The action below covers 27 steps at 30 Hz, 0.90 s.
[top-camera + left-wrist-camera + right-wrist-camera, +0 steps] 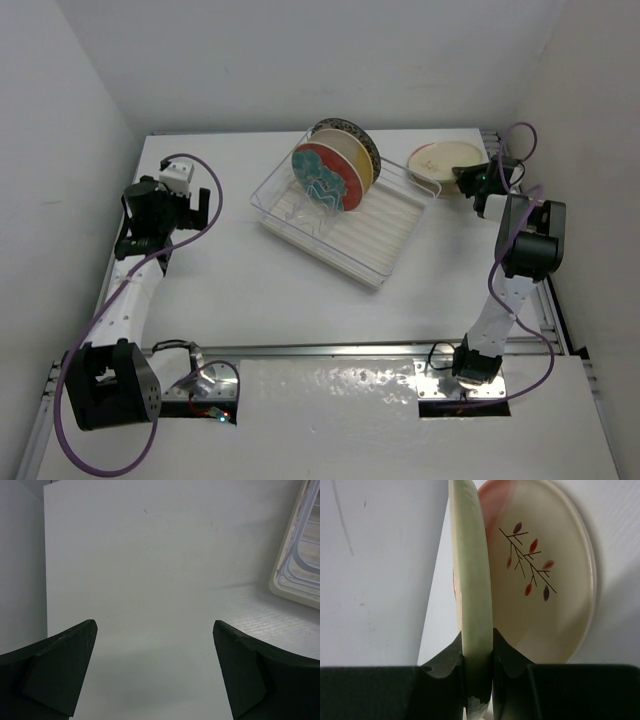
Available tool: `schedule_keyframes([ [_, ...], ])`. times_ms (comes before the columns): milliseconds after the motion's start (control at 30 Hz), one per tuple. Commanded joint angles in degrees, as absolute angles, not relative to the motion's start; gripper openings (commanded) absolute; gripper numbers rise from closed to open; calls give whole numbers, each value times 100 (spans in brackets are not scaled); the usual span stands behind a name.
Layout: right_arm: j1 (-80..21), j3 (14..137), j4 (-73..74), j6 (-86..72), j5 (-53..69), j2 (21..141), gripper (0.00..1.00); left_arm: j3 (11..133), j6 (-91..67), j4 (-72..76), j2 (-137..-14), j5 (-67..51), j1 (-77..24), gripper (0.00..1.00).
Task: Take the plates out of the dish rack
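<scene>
Your right gripper (479, 645) clamped on rim of pale cream-green round plate (472, 580). Plate edge-on, plane running straight out from jaws. Cream sprig-motif plate (540, 605) just off jaws' right side, facing it. Left gripper (155, 630) wide open, empty; clear-plastic dish rack (295, 575) off its right.

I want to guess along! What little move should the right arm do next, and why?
Probably open the jaws and let go. The right gripper is clamped on the rim of the cream plate, which is held over another plate on the table right of the rack, already unloaded.
</scene>
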<state>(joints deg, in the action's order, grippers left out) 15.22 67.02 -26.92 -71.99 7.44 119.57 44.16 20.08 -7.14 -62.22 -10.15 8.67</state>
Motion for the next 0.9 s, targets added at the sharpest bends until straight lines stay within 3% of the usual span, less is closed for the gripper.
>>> schedule_keyframes([
  [0, 1503, 7048, -2963, -6979, 729, 11865, 16, 4403, 2021, -580, -6073, -984, 835, 100],
  [100, 1503, 7347, -2226, -6680, 773, 12023, 30, 4386, 2039, -536, -6073, -941, 826, 100],
  [467, 1494, 8077, -493, -6135, 519, 12392, 48, 4386, 2057, -536, -6064, -914, 835, 100],
  [867, 1468, 9289, 1467, -5327, 18, 12516, 59, 4447, 2109, -483, -6126, -940, 826, 100],
])
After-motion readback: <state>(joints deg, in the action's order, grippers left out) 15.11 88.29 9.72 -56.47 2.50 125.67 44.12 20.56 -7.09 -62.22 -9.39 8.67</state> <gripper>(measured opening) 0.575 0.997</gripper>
